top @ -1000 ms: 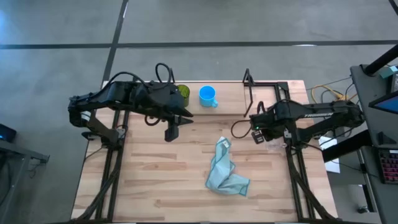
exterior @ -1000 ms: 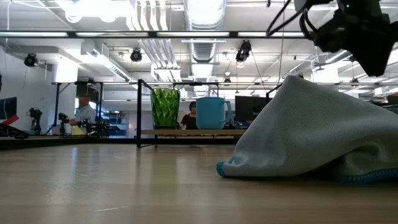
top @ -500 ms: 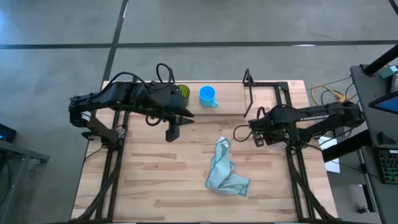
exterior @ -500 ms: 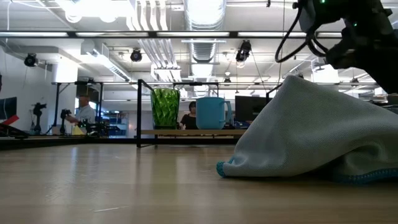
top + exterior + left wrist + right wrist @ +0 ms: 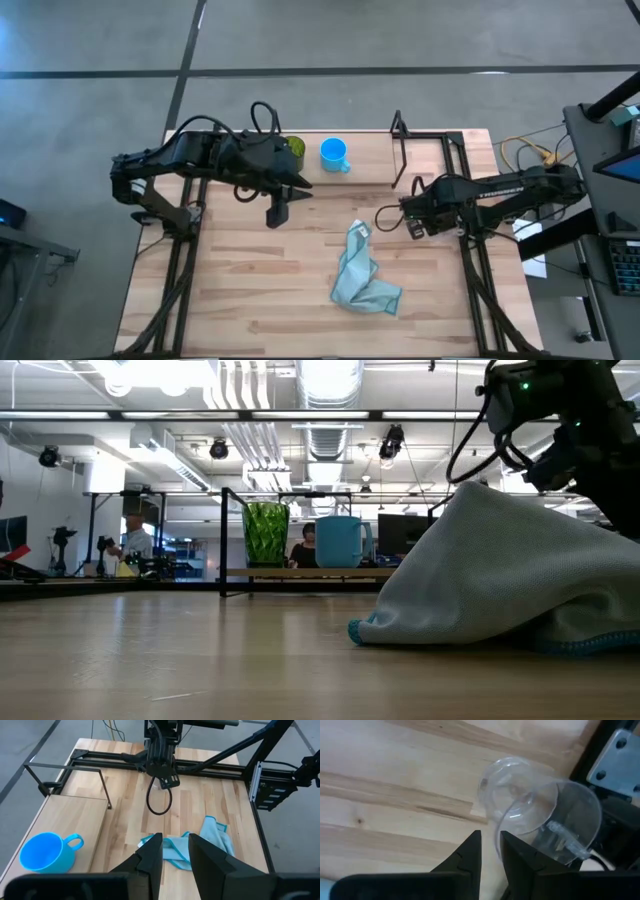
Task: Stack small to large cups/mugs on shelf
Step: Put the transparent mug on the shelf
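The dark green cup [image 5: 295, 150] and the bright blue cup [image 5: 333, 153] stand upright side by side on the shelf [image 5: 75, 817] at the table's far edge; both also show in the low view, green [image 5: 265, 534] and blue [image 5: 340, 541]. The clear glass [image 5: 540, 815] stands upright on the table by the right frame rail. My right gripper [image 5: 491, 845] is down at it, also seen from above [image 5: 413, 222]. My left gripper [image 5: 277, 212] hangs in front of the shelf, fingers a narrow gap apart and empty [image 5: 175, 845]. My right gripper has the clear glass by the wall at its mouth rim [image 5: 498, 827]. The wall runs into the narrow gap between the fingers, with one finger [image 5: 520, 855] inside the mouth and the other outside. The glass stands upright on the table.
A light blue cloth [image 5: 360, 272] lies crumpled in the table's middle, toward the near edge, and fills the right of the low view [image 5: 510, 570]. Black frame rails run along the table's right side [image 5: 260, 785]. People show in the room beyond [image 5: 130, 540].
My right gripper has gone down and a little toward the table's near edge, onto the clear glass. The cups, the cloth and my left arm have kept still.
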Controlling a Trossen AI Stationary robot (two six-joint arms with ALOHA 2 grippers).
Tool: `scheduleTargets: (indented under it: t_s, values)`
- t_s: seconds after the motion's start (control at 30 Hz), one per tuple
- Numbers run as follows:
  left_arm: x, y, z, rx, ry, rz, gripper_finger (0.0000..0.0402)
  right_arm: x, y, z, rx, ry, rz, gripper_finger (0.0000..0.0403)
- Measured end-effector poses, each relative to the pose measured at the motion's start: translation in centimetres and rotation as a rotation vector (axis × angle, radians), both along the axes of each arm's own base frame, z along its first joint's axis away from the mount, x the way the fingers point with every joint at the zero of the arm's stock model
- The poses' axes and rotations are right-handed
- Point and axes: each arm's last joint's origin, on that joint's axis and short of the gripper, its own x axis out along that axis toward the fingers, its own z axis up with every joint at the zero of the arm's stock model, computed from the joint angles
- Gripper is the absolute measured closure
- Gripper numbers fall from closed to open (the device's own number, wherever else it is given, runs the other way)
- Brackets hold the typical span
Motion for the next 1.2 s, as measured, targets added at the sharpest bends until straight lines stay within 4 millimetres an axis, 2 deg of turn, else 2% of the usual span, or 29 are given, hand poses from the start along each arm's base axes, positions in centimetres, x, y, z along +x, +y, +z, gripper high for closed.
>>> scheduleTargets:
  t_s: [0.1, 0.2, 0.33, 0.4, 0.5, 0.63, 0.8, 0.9, 1.03, 1.2]
  values:
    - [0.0, 0.0, 0.0, 0.001, -0.001, -0.001, 0.0322, 0.0, 0.0, 0.0, 0.002, -0.004, 0.036, 0.0353]
    - [0.0, 0.0, 0.0, 0.005, -0.001, -0.004, 0.0322, 0.0, 0.0, 0.1, 0.004, -0.014, 0.077, 0.0385]
    - [0.0, 0.0, 0.0, 0.005, -0.001, -0.004, 0.0322, 0.2, 0.0, 0.1, 0.007, -0.035, 0.099, 0.0394]
    - [0.0, 0.0, 0.0, 0.005, -0.001, -0.004, 0.0322, 1.0, 0.0, 0.8, 0.004, -0.103, 0.099, 0.0394]
    - [-0.1, 0.0, 0.0, 0.005, -0.002, -0.004, 0.0322, 2.8, 0.0, 3.1, -0.005, -0.265, 0.134, 0.0395]
    - [-0.1, 0.0, 0.1, 0.005, -0.002, -0.004, 0.0322, 4.6, -0.2, 7.9, -0.102, -0.450, 0.187, 0.0395]
    - [-0.1, 0.0, 0.1, 0.004, -0.004, -0.003, 0.0322, 5.6, -0.7, 14.0, -0.318, -0.632, 0.290, 0.0395]
    - [-0.1, 0.0, 0.1, 0.004, -0.005, -0.003, 0.0322, 6.1, -1.1, 16.6, -0.458, -0.675, 0.374, 0.0395]
    - [-0.1, 0.0, 0.1, 0.004, -0.009, -0.003, 0.0322, 7.5, -2.1, 18.5, -0.552, -0.674, 0.463, 0.0395]
    - [0.0, 0.0, 0.2, 0.002, -0.022, -0.003, 0.0322, 9.8, -4.9, 18.2, -0.578, -0.534, 0.573, 0.0395]
